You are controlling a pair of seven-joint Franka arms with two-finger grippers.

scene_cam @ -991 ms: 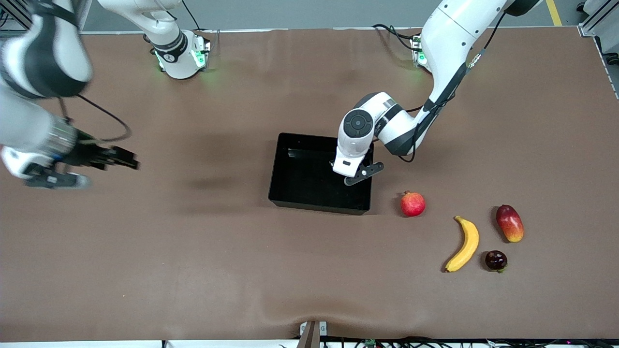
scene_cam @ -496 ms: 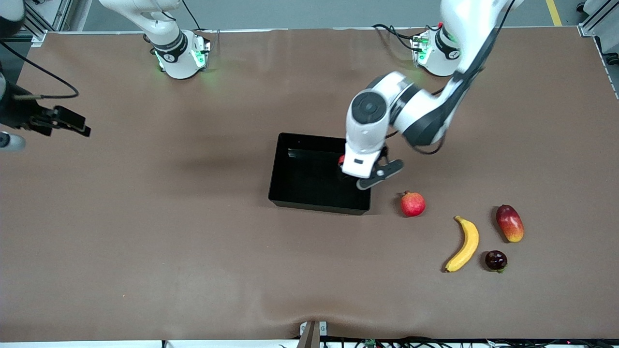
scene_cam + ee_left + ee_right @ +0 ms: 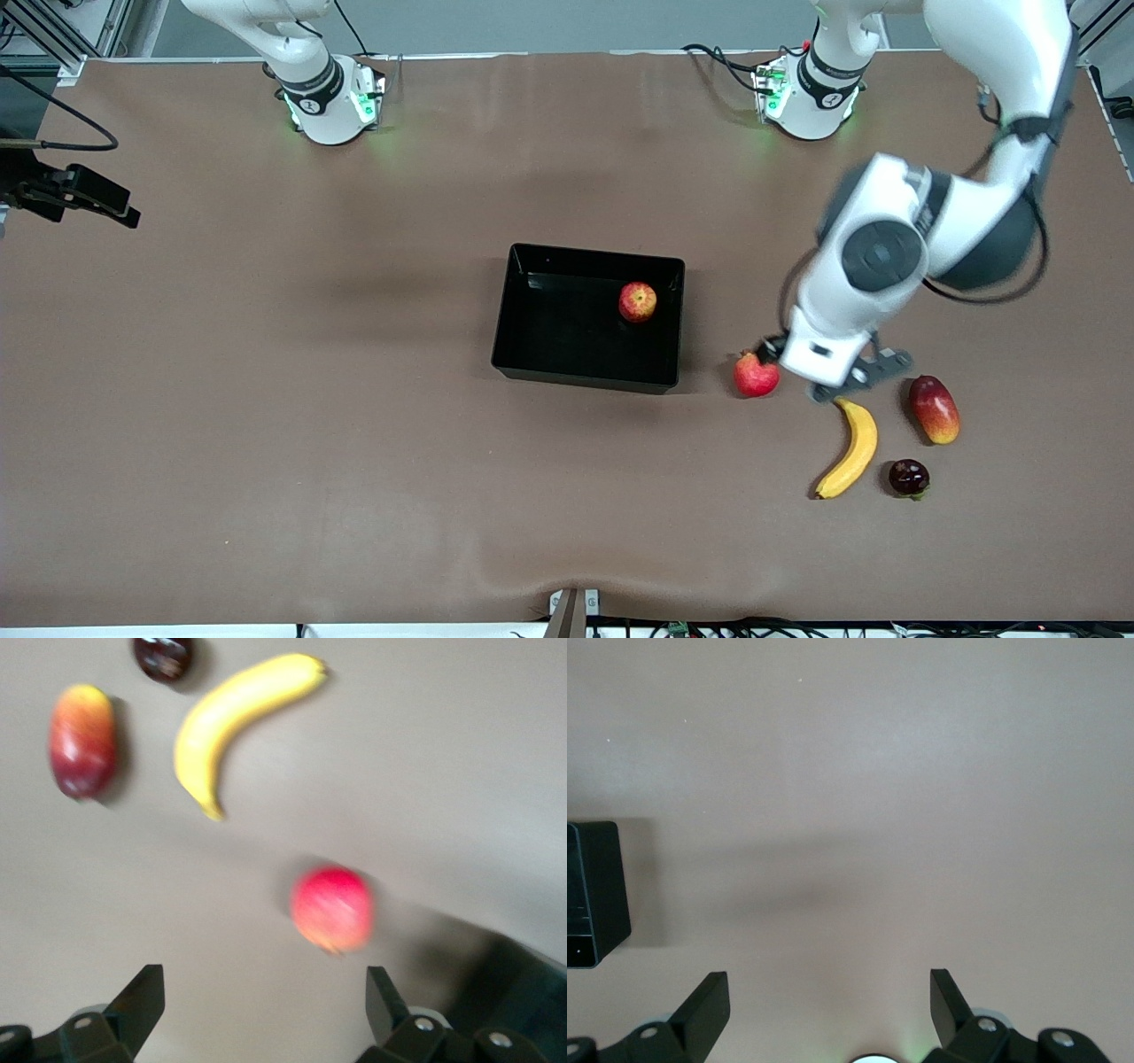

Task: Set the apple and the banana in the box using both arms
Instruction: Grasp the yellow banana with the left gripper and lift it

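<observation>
The apple, red with yellow patches, lies in the black box, in the corner toward the left arm's base. The banana lies on the table toward the left arm's end; it also shows in the left wrist view. My left gripper is open and empty in the air, over the table between the pomegranate and the banana's stem end; its own view shows it wide open. My right gripper is open and empty, up at the right arm's end of the table, and also shows in its own view.
A red pomegranate lies beside the box and shows in the left wrist view. A red-yellow mango and a small dark fruit lie beside the banana. A corner of the box shows in the right wrist view.
The left gripper has left the apple in the box, risen, and swung toward the pomegranate and banana. The right arm has drawn back to its end of the table.
</observation>
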